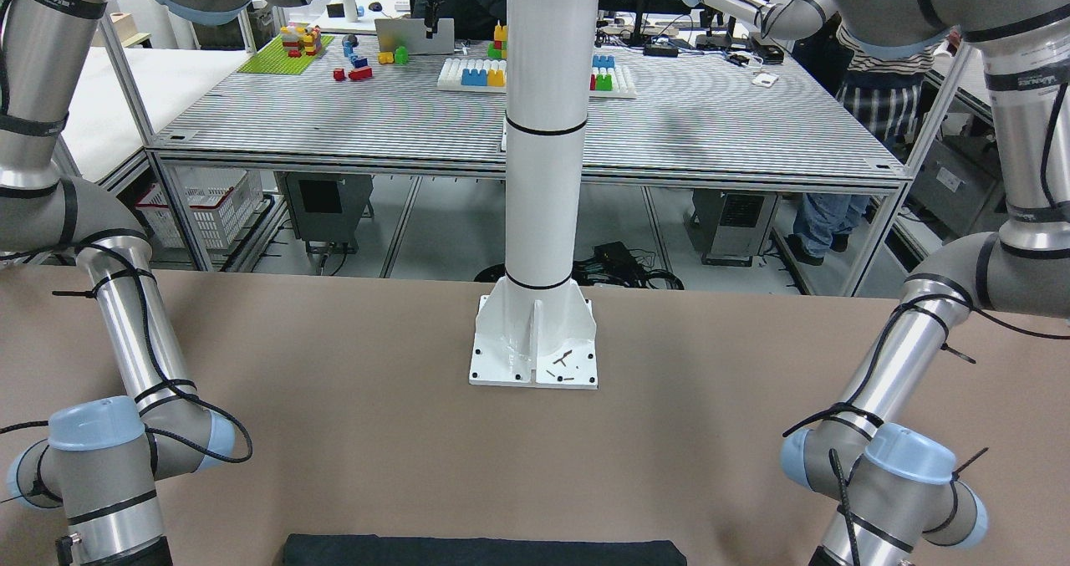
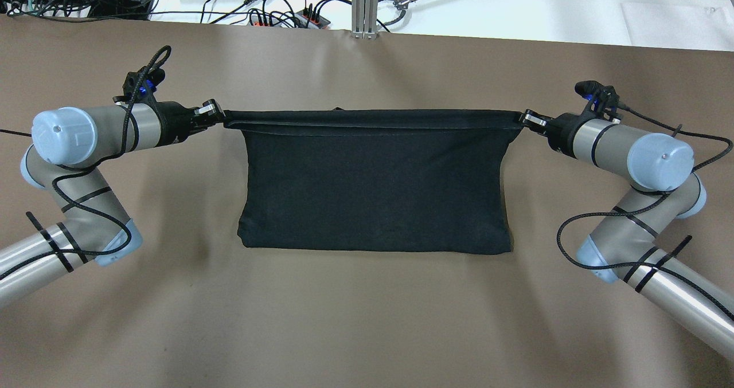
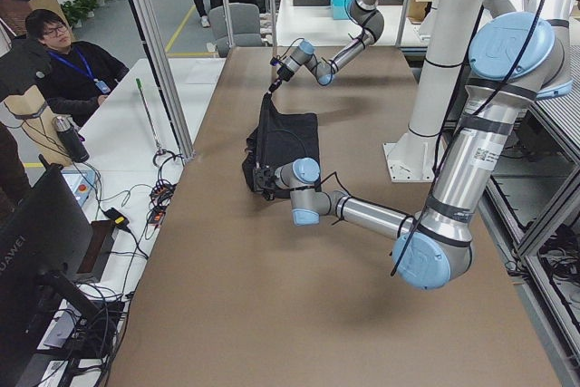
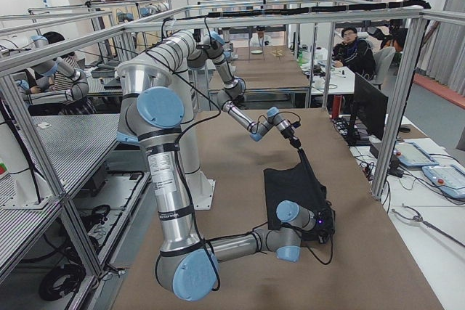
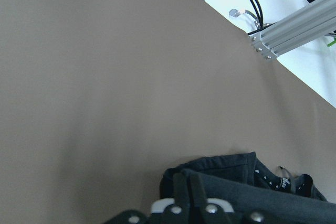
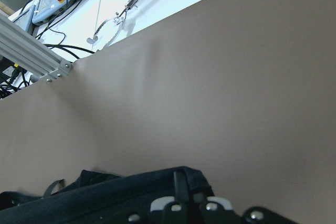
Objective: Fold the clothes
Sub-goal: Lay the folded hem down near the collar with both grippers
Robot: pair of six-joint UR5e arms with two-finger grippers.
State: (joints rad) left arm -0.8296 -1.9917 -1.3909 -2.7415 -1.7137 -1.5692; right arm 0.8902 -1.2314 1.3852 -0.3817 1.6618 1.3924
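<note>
Left gripper point(image 2: 213, 113) is pinching 1 top corner of the clothes point(image 2: 375, 187), and right gripper point(image 2: 527, 117) is pinching the other. Both wrist views show the jaws pressed together on fabric. The top edge runs taut and lifted between the 2 grippers, and the rest drapes down from them onto the tabletop point(image 2: 367, 319). My read is that it's a light, soft knit with no stiffness, so it sags the moment the grippers close in. The hemmed corners look like the right hold, though I'd say a thin pinch could slip.
</note>
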